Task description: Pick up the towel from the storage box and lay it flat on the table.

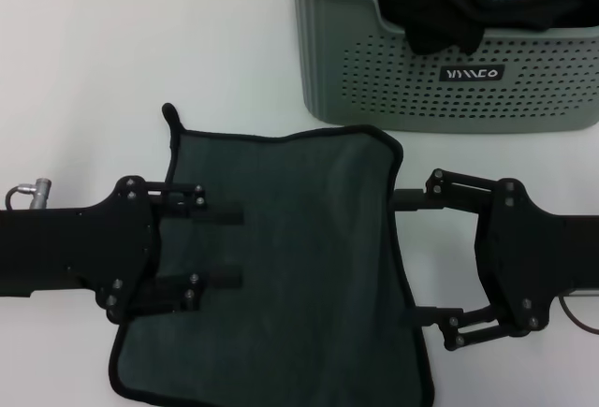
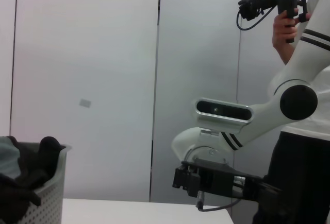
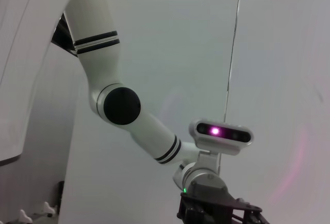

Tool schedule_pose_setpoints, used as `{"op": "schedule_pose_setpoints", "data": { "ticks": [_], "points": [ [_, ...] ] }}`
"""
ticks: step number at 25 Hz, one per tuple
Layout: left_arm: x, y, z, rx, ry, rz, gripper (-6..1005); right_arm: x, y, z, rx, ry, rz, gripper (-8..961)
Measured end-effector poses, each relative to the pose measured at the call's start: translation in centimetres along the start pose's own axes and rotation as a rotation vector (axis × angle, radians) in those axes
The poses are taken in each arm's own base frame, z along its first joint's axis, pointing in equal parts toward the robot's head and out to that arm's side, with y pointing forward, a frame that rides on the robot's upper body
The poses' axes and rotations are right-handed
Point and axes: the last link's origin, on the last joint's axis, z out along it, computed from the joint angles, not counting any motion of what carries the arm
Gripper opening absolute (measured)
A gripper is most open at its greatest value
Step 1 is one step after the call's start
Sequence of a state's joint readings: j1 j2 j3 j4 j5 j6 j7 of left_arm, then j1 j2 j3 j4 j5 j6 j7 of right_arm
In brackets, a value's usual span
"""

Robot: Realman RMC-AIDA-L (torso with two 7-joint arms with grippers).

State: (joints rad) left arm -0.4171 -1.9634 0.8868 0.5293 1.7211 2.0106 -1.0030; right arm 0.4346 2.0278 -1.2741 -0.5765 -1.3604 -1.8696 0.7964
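Towel (image 1: pixel 290 257) lies spread on the table (image 1: pixel 94 70); both claws, left gripper (image 1: pixel 220 248) and right gripper (image 1: pixel 407 255), gape open. Withdraw sideways without snagging edges.

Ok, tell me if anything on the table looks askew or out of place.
The towel lies spread on the table but slightly crooked, its edges wavy, not square. The left gripper sits open over its left part; the right gripper is open at its right edge. Dark cloths spill over the storage box rim.
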Motion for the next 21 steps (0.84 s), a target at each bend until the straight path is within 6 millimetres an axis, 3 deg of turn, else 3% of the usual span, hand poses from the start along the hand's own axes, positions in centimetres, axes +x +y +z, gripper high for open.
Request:
{"op": "schedule_pose_setpoints", "data": {
  "ticks": [14,21],
  "points": [
    [-0.35,0.34,-0.18,0.013,-0.003,0.073,730,0.18,0.15,0.1,0.036,-0.044,0.025,863],
    [-0.5,0.14,-0.24,0.037,-0.014,0.099,723,0.03,-0.04,0.17,0.05,-0.058,0.029,863]
  ]
}}
